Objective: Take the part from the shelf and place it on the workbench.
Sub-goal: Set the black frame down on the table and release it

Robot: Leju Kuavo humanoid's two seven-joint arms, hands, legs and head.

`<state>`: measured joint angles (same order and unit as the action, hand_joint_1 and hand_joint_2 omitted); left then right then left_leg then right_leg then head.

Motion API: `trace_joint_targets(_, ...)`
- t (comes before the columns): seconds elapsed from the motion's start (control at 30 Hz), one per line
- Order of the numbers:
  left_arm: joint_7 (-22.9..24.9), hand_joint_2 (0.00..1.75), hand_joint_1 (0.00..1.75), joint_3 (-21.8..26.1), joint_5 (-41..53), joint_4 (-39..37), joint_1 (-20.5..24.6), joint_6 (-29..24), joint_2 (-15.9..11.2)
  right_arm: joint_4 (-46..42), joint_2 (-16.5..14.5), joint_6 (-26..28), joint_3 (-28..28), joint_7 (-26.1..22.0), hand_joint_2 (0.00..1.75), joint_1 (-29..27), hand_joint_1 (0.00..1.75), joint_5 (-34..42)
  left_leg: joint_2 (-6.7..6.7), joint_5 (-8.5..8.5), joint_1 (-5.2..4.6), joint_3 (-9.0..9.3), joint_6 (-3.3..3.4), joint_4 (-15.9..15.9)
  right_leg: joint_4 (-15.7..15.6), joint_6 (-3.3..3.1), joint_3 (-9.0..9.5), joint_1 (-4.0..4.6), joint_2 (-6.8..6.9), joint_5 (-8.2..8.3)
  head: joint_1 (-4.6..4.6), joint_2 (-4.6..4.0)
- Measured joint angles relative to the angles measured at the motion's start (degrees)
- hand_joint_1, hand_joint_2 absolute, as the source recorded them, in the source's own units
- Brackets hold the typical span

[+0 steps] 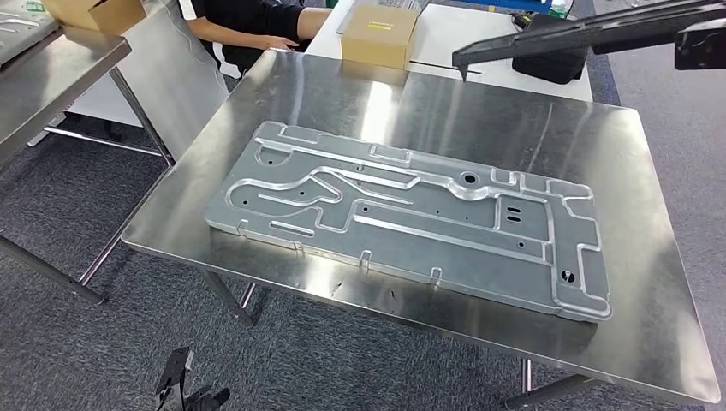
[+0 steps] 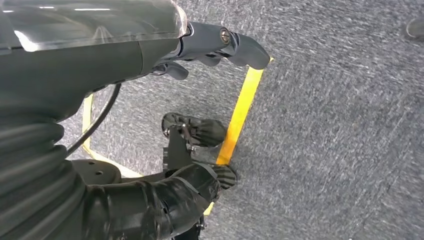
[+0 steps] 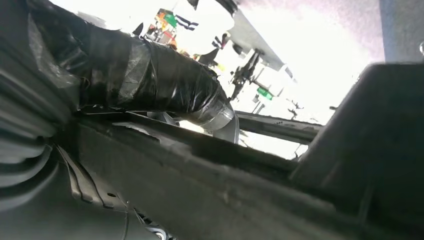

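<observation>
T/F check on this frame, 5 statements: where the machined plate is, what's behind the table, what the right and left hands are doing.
1. The grey machined plate lies flat on the steel table. True.
2. A cardboard box stands on the white surface beyond the table. True.
3. The right hand holds nothing. False: it grips a dark flat part, raised over the table's far right.
4. The left hand rests on the plate. False: it hangs over grey carpet with yellow tape.
5. The plate overhangs the table's edge. False: it sits wholly on top.
</observation>
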<state>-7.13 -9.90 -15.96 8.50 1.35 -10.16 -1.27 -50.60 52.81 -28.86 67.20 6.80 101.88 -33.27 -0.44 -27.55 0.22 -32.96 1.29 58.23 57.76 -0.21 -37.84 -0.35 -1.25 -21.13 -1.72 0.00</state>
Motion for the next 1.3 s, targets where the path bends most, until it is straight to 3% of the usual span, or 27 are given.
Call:
trace_joint_targets(0.07,-0.01,1.75,0.00,0.00,-0.13,0.00,-0.08,0.03,-0.04,-0.29,0.26,-0.04,0.22,0.00,1.75,0.50,1.75,0.15,0.03,0.58,-0.25,0.11,0.89,-0.27,-0.07,0.78,-0.16,-0.10,-0.12,0.17,0.01,0.00)
trace_joint_targets(0.13,-0.02,1.75,0.00,0.01,-0.19,0.00,-0.09,0.04,-0.07,-0.49,0.71,-0.08,0.45,0.01,1.75,0.63,1.75,0.21,0.29,1.58,-0.22,0.28,1.70,-0.76,1.18,1.36,-0.68,-0.32,0.08,-0.96,0.04,0.00)
trace_joint_targets(0.17,-0.03,1.75,0.00,0.01,-0.20,0.00,-0.09,0.04,-0.07,-0.54,0.95,-0.09,0.54,0.02,1.75,0.70,1.75,0.23,0.44,1.92,-0.16,0.28,2.01,-1.02,3.33,1.57,-1.56,-0.38,0.26,-2.54,0.06,0.00)
trace_joint_targets(0.23,-0.04,1.75,0.00,0.03,-0.21,0.00,-0.10,0.04,-0.07,-0.63,1.23,-0.10,0.66,0.03,1.75,0.78,1.75,0.25,0.67,2.11,-0.24,0.09,2.23,-1.11,10.71,1.92,-4.56,-0.46,0.62,-6.93,0.08,0.00)
trace_joint_targets(0.27,-0.04,1.75,0.00,0.03,-0.22,0.00,-0.11,0.04,-0.08,-0.68,1.31,-0.11,0.78,0.03,1.75,0.78,1.75,0.27,0.74,2.12,-0.31,0.00,2.25,-1.08,14.31,2.07,-6.01,-0.49,0.66,-8.52,0.08,0.00)
trace_joint_targets(0.3,-0.04,1.75,0.00,0.04,-0.22,0.00,-0.11,0.04,-0.08,-0.73,1.35,-0.12,0.95,0.03,1.75,0.78,1.75,0.29,0.80,2.12,-0.37,-0.05,2.26,-1.04,16.35,2.14,-6.69,-0.53,0.71,-9.11,0.08,0.00)
trace_joint_targets(0.33,-0.04,1.75,0.00,0.04,-0.22,0.00,-0.10,0.05,-0.08,-0.78,1.39,-0.13,1.13,0.02,1.75,0.78,1.75,0.31,0.82,2.09,-0.42,-0.06,2.25,-0.98,16.17,2.13,-6.29,-0.54,0.77,-8.60,0.08,0.00)
trace_joint_targets(0.37,-0.04,1.75,0.00,0.04,-0.22,0.00,-0.10,0.06,-0.08,-0.83,1.43,-0.14,1.27,0.03,1.75,0.79,1.75,0.31,0.81,2.03,-0.44,-0.02,2.21,-0.89,13.56,2.03,-4.68,-0.53,0.82,-7.10,0.08,0.00)
trace_joint_targets(0.43,-0.04,1.75,0.00,0.04,-0.22,0.00,-0.10,0.09,-0.07,-0.92,1.50,-0.14,1.37,0.04,1.75,0.86,1.75,0.31,0.78,1.80,-0.47,0.03,2.01,-0.68,5.39,1.62,-0.06,-0.41,0.89,-3.97,0.07,0.00)
trace_joint_targets(0.5,-0.04,1.75,0.00,0.04,-0.22,0.00,-0.11,0.10,-0.04,-0.96,1.55,-0.13,1.37,0.04,1.75,0.92,1.75,0.31,0.76,1.65,-0.52,-0.01,1.83,-0.58,0.96,1.30,2.42,-0.26,0.89,-3.15,0.03,0.00)
trace_joint_targets(0.67,-0.03,1.75,0.00,0.05,-0.22,0.00,-0.08,0.11,-0.04,-1.05,1.56,-0.13,1.37,0.05,1.75,0.94,1.75,0.31,0.73,1.62,-0.63,-0.13,1.55,-0.56,0.65,1.06,2.50,0.06,0.88,-3.23,0.03,0.00)
trace_joint_targets(0.73,-0.01,1.75,0.00,0.06,-0.21,0.00,-0.06,0.13,-0.05,-1.29,1.67,0.06,1.39,0.18,1.75,0.96,1.75,0.86,0.67,-0.68,-0.55,-1.76,0.71,3.09,-0.05,0.15,2.84,0.01,0.95,-2.92,0.00,0.00)
trace_joint_targets(0.8,-0.02,1.75,0.00,0.07,-0.20,0.00,-0.07,0.15,-0.06,-1.47,1.85,1.19,1.43,0.38,1.75,0.31,1.75,2.22,0.62,-4.73,-0.31,-5.88,-0.04,11.60,-0.61,-0.65,3.24,-0.17,0.95,-2.80,-0.03,0.00)
trace_joint_targets(0.83,-0.05,1.75,0.00,0.07,-0.20,0.00,-0.09,0.13,-0.07,-1.48,1.96,2.27,1.44,0.50,1.75,-0.52,1.75,3.02,0.63,-5.70,-0.19,-7.69,-0.12,14.96,-0.57,-0.71,3.25,-0.11,0.86,-2.86,-0.03,0.00)
trace_joint_targets(0.87,-0.09,1.75,0.00,0.07,-0.20,0.00,-0.09,0.08,-0.07,-1.47,2.09,3.64,1.45,0.66,1.75,-1.66,1.75,3.75,0.64,-5.32,-0.11,-8.43,-0.17,15.94,-0.49,-0.72,3.26,-0.08,0.74,-2.92,-0.03,0.00)
trace_joint_targets(0.9,-0.11,1.75,0.00,0.07,-0.20,0.00,-0.08,-0.04,-0.08,-1.44,2.21,5.12,1.45,0.86,1.75,-3.00,1.75,4.42,0.65,-3.76,-0.05,-7.89,-0.17,14.33,-0.37,-0.68,3.28,-0.07,0.63,-3.02,-0.03,0.00)
trace_joint_targets(0.97,-0.13,1.75,0.00,0.07,-0.20,0.00,-0.02,-0.47,-0.09,-1.20,2.32,8.59,1.38,1.15,1.75,-6.04,1.75,5.61,0.66,0.30,0.04,-4.46,-0.08,6.70,0.05,-0.38,3.29,-0.09,0.42,-3.33,-0.02,0.00)
trace_joint_targets(1.03,-0.11,1.75,0.00,0.07,-0.25,0.00,0.02,-1.04,-0.11,-0.41,2.31,12.04,1.01,1.15,1.75,-9.45,1.75,6.44,0.60,2.04,-0.02,-2.01,0.21,1.34,0.55,0.12,3.04,0.06,0.31,-3.58,0.01,0.00)
trace_joint_targets(1.13,-0.04,1.75,0.00,0.07,-0.53,0.00,0.07,-2.15,-0.13,1.71,1.75,16.35,-0.42,0.62,1.75,-15.48,1.75,7.02,0.48,2.26,-0.14,-1.71,1.01,0.31,0.46,1.00,2.84,0.17,0.29,-3.45,0.02,0.00)
trace_joint_targets(1.2,-0.04,1.75,0.00,0.07,-0.72,0.01,0.23,-2.74,-0.13,3.99,0.82,19.24,-1.98,-0.27,1.75,-19.87,1.75,6.50,0.47,2.73,0.07,-1.53,1.78,-0.27,1.72,1.57,2.31,0.04,0.54,-4.53,0.05,0.00)
trace_joint_targets(1.23,-0.04,1.75,0.00,0.07,-0.76,0.02,0.28,-2.92,-0.13,5.25,0.21,20.56,-2.86,-0.80,1.75,-21.88,1.75,5.95,0.44,2.93,0.16,-1.49,2.09,-0.51,4.04,1.83,1.26,-0.06,0.70,-5.97,0.07,0.00)
trace_joint_targets(1.3,-0.04,1.75,0.00,0.07,-0.83,0.02,0.28,-3.16,-0.13,7.45,-1.10,22.36,-4.58,-1.53,1.75,-25.25,1.75,4.89,0.29,3.06,0.02,-1.61,2.31,-0.54,11.58,2.23,-2.32,-0.30,0.91,-9.57,0.08,0.00)
